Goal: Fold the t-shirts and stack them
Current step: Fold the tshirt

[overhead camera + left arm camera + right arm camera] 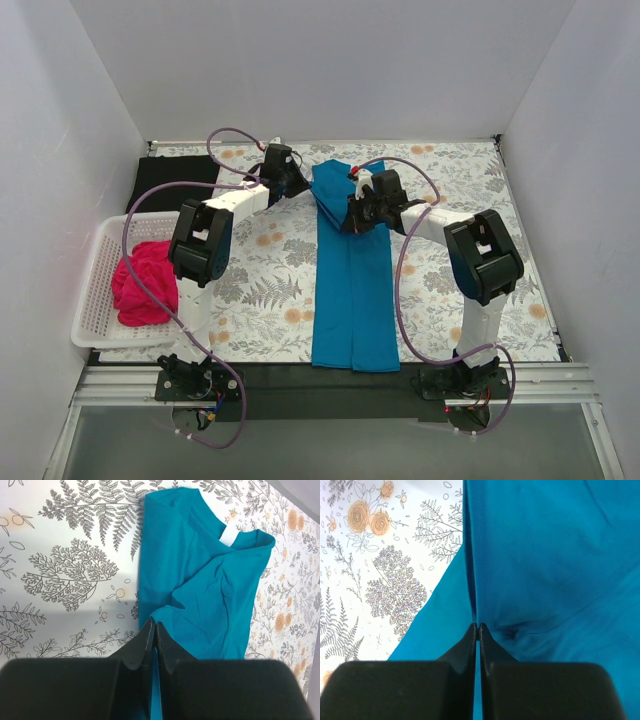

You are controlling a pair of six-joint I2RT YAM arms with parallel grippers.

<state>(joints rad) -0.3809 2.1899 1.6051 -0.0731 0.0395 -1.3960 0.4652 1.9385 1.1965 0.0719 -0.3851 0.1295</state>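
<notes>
The teal-blue t-shirt point(352, 300) lies as a long narrow strip down the middle of the table, its far end pulled up and creased. My left gripper point(293, 180) is at its far left corner and, in the left wrist view, is shut point(152, 626) on the edge of the teal cloth point(200, 580). My right gripper point(355, 218) is over the strip's upper part and is shut point(478, 626) on a fold of the teal cloth point(545, 555). The black t-shirt point(180, 180) lies flat at the far left. The magenta-pink t-shirt point(145, 283) is bunched in the basket.
The white mesh basket point(95, 270) stands at the left table edge. The floral table covering point(260, 290) lies under everything. White walls close in the left, far and right sides. Purple cables loop from both arms.
</notes>
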